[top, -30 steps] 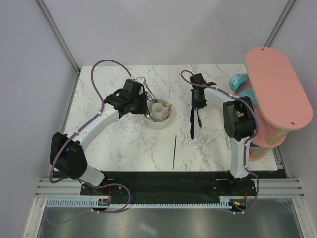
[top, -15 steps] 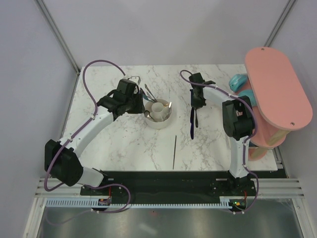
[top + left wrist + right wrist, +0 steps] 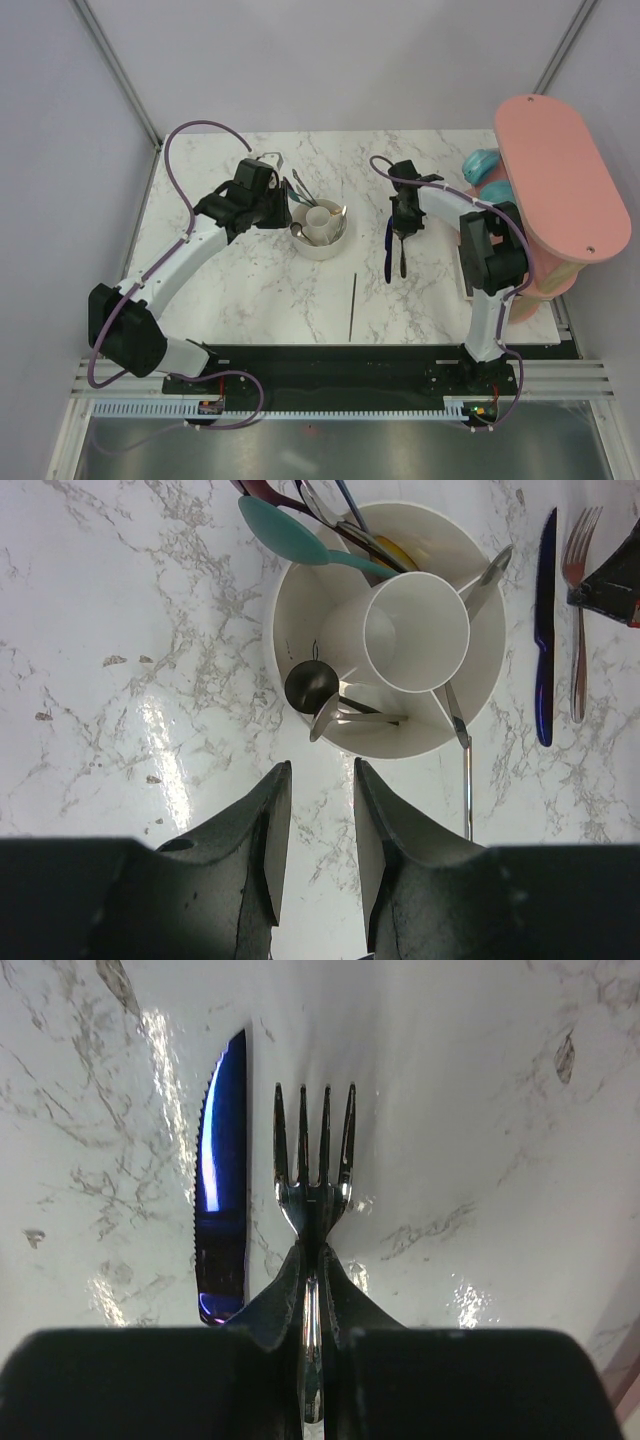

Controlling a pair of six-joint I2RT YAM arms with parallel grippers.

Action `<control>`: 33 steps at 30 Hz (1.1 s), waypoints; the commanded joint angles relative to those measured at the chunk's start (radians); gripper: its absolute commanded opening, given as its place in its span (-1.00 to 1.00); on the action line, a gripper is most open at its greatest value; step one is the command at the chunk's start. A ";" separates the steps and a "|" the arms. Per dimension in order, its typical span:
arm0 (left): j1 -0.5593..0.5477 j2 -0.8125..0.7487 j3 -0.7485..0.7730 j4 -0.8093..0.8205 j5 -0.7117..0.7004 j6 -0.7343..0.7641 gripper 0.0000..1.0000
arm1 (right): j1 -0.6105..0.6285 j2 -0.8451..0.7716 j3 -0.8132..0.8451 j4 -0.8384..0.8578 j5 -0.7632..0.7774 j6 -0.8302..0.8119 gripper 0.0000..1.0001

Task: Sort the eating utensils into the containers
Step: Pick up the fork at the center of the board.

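Shifted toward the table's near edge within the last second, the right gripper [image 3: 312,1260] pinches a silver fork [image 3: 313,1175] at its neck, jaws almost fully closed on the metal. The fork's long axis runs near to far, tines toward the far side and handle trailing back under the wrist. It sits right of centre on the marble table [image 3: 250,290]. A blue knife [image 3: 222,1220] lies parallel just beside it on the holder's side, tip the same way. The right forearm reaches in from the right and bends steeply down at the wrist.

The left gripper [image 3: 320,775] has drawn back from the white round holder [image 3: 300,600] and hangs just off its rim, fingers parted around bare marble. A teal spoon [image 3: 285,532] and other utensils lean out of the ring sections. Open marble lies between holder and knife; a black stick [image 3: 352,305] lies alone nearer the front edge.
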 commanded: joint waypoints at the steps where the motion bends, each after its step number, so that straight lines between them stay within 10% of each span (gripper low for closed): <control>1: 0.005 -0.031 0.009 0.016 0.001 -0.010 -0.24 | 0.003 -0.034 -0.035 -0.092 -0.034 -0.019 -1.00; 19: 0.007 -0.017 -0.011 0.021 0.007 -0.016 -0.24 | 0.005 -0.059 -0.071 -0.063 -0.082 -0.070 -1.00; 33: 0.007 -0.005 -0.010 0.027 0.017 -0.019 -0.24 | 0.003 -0.133 -0.152 -0.095 -0.095 -0.065 -0.46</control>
